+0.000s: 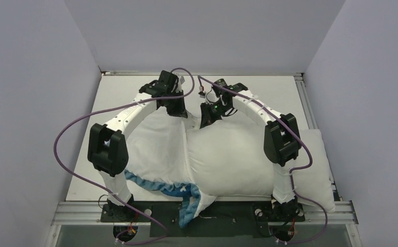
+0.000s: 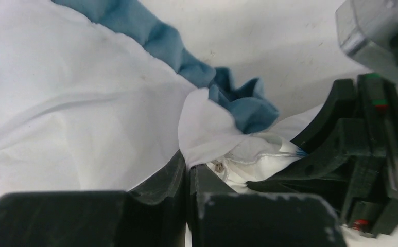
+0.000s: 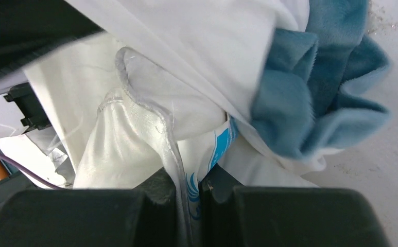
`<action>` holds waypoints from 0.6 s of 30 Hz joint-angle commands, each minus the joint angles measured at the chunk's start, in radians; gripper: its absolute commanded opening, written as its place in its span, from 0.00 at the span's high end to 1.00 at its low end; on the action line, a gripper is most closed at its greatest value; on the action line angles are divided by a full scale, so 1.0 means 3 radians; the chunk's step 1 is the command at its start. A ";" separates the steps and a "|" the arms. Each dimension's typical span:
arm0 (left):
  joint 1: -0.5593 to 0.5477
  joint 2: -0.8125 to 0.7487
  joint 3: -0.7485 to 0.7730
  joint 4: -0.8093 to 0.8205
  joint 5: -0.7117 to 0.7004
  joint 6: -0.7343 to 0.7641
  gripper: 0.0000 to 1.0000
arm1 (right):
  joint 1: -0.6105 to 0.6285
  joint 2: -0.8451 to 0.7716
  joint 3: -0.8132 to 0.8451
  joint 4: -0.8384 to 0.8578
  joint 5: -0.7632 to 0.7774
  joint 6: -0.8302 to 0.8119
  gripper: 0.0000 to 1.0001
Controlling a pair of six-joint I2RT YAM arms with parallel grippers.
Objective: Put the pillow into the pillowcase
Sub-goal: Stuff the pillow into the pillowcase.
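Note:
The plump white pillow [image 1: 232, 157] lies across the middle of the table. The pillowcase [image 1: 155, 149] lies to its left, white inner face up, with its blue ruffled edge [image 1: 153, 182] along the near side. At the far edge, my left gripper [image 1: 177, 112] and right gripper [image 1: 207, 121] meet where the two fabrics join. In the left wrist view my left gripper [image 2: 188, 167] is shut on a fold of the pillowcase's white cloth [image 2: 207, 128], beside the blue ruffle [image 2: 240, 105]. My right gripper [image 3: 189, 188] is shut on the pillow's seamed corner [image 3: 135, 128] and its blue-printed label [image 3: 220, 144].
Grey walls enclose the table [image 1: 258, 90] on three sides. Purple cables [image 1: 63, 149] loop off both arms. The right arm [image 1: 281, 139] reaches over the pillow, whose right end hangs past the table's near right corner. The pillowcase's ruffle [image 1: 186, 208] droops over the near edge between the arm bases.

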 commanded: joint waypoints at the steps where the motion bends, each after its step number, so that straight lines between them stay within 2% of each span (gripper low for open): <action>1: 0.0292 -0.0369 0.0189 0.0853 0.0052 -0.0434 1.00 | -0.0014 -0.0376 0.0008 -0.0140 -0.0302 -0.0157 0.95; 4: 0.0300 -0.0473 0.0178 0.1262 0.0215 -0.0571 1.00 | 0.0012 -0.0446 -0.0016 0.0017 -0.0483 -0.0117 0.95; 8: 0.0224 -0.0501 0.0312 0.1420 0.0247 -0.0533 1.00 | 0.0157 -0.0429 0.0122 0.0149 -0.0707 -0.0137 0.95; 14: 0.0227 -0.0522 0.0528 0.1359 0.0234 -0.0523 1.00 | 0.0401 -0.0256 0.0237 0.0107 -0.0595 -0.0101 0.95; 18: 0.0171 -0.0648 0.0517 0.1560 0.0364 -0.0659 1.00 | 0.0344 0.0000 0.0404 0.0233 -0.0500 0.0188 0.95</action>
